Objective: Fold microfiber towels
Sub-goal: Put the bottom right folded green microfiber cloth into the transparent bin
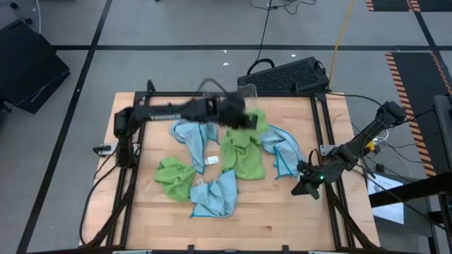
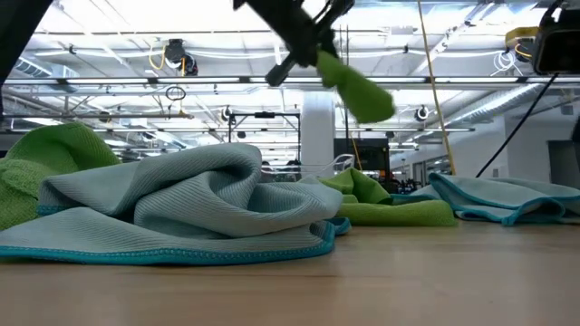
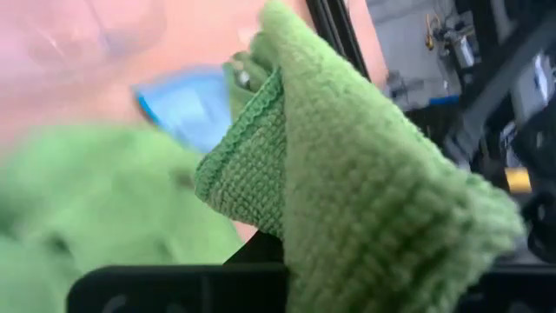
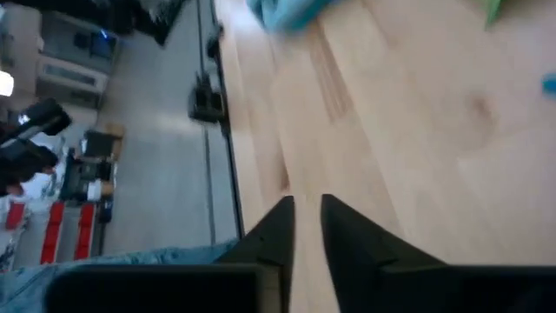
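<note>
On the left side of the wooden desk (image 1: 155,226) the left arm reaches across the far edge, and its left gripper (image 1: 247,120) is pinching a lime green towel (image 1: 258,121) that hangs in the air near the clear plastic bin (image 1: 248,92); the low view shows that green cloth (image 2: 355,89) dangling high above the surface, and the left wrist view is filled with its ribbed weave (image 3: 365,191). Below it the rest of the pile is spread out: a light blue towel (image 1: 195,137) with a small white tag, a crumpled green towel (image 1: 174,176) nearer the front left, another light blue one (image 1: 215,196) at the front, a larger green towel (image 1: 242,156) lying flat in the middle, and a further light blue towel (image 1: 282,149) to its right. Over at the right edge of the desk, the right gripper (image 1: 307,185) sits low, just beside that last blue towel but holding nothing; in its own wrist view the right gripper (image 4: 306,204) has its fingers nearly together with only a narrow gap, bare wood beneath them.
</note>
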Robot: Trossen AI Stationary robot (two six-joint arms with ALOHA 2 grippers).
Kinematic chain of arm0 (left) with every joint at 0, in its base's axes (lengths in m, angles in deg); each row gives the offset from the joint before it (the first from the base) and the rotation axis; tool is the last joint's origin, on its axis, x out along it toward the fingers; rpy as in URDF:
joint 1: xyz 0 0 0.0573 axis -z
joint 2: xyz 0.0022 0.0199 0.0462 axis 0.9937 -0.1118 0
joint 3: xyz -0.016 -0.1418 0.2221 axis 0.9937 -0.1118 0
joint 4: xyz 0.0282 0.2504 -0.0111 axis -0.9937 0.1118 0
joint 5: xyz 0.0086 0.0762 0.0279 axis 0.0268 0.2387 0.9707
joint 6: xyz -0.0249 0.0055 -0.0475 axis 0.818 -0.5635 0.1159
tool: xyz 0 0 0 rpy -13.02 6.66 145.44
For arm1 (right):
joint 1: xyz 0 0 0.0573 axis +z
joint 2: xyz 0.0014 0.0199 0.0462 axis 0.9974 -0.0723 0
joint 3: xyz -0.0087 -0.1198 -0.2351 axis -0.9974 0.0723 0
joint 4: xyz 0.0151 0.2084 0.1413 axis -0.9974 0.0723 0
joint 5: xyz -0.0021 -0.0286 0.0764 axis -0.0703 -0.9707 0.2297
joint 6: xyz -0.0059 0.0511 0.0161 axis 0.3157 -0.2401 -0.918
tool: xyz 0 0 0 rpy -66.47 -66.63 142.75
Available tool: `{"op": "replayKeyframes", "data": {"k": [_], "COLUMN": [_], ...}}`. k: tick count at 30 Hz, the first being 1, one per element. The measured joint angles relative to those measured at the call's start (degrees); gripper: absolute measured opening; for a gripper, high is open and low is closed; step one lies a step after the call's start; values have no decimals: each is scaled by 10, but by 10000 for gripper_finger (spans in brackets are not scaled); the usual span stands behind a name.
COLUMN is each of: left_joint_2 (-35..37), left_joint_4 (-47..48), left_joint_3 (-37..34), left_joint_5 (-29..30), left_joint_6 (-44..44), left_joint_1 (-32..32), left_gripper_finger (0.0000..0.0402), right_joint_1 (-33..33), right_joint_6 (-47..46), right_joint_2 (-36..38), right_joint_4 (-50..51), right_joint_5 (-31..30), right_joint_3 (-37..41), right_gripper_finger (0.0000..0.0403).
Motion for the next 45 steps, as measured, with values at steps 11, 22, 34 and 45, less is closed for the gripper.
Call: {"op": "replayKeyframes", "data": {"k": [11,22,34,45], "left_joint_2": [-5,-56,-123,-160], "left_joint_4": [23,31,18,28], "left_joint_3": [0,1,1,1], "left_joint_5": [-121,-223,-183,-162], "left_joint_6": [-145,-232,-248,-249], "left_joint_1": [-187,-264,-230,-228], "left_gripper_finger": [17,17,21,24], "right_joint_1": [-128,-287,-332,-334], "right_joint_6": [28,53,62,57], "right_joint_2": [20,20,20,19], "right_joint_4": [72,55,30,27], "right_joint_5": [-64,-60,-60,-60], "right_joint_3": [-55,-57,-57,-57], "right_gripper_finger": [1,0,0,0]}}
